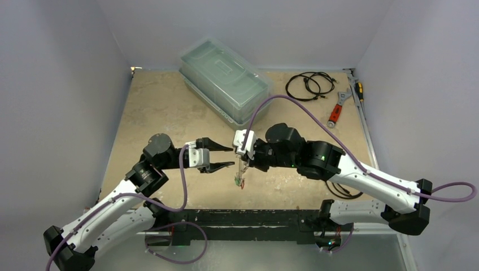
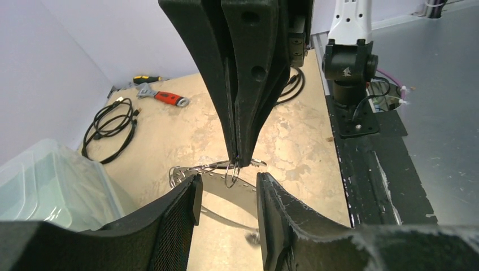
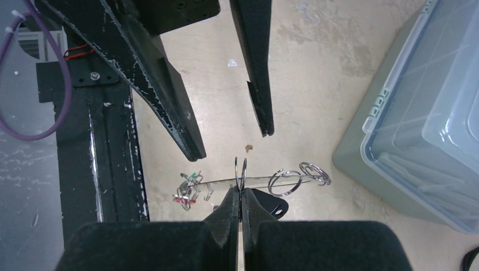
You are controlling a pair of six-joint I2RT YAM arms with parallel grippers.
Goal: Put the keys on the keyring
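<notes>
Right hand (image 3: pixel 241 195) clamps the keyring (image 3: pixel 260 180), keys (image 3: pixel 189 189) seemingly hung at one end; left hand (image 1: pixel 231 156) gapes empty, the other split rings (image 3: pixel 285 180) bare.

This looks like a robotics lab test cell. Plain white walls (image 1: pixel 56 84) box in a worn, pale desk (image 1: pixel 164 113). A left arm (image 1: pixel 113 203) and a right arm (image 1: pixel 361 172) are bolted to a black rail (image 1: pixel 237 220). A red-handled wrench (image 1: pixel 335 114), a screwdriver (image 1: pixel 359 90) and a coiled black cable (image 1: pixel 308 86) lie at the back.

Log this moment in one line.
right tool: shut on keyring, held aloft | left tool: open, near keyring | keys: clustered at keyring's end
</notes>
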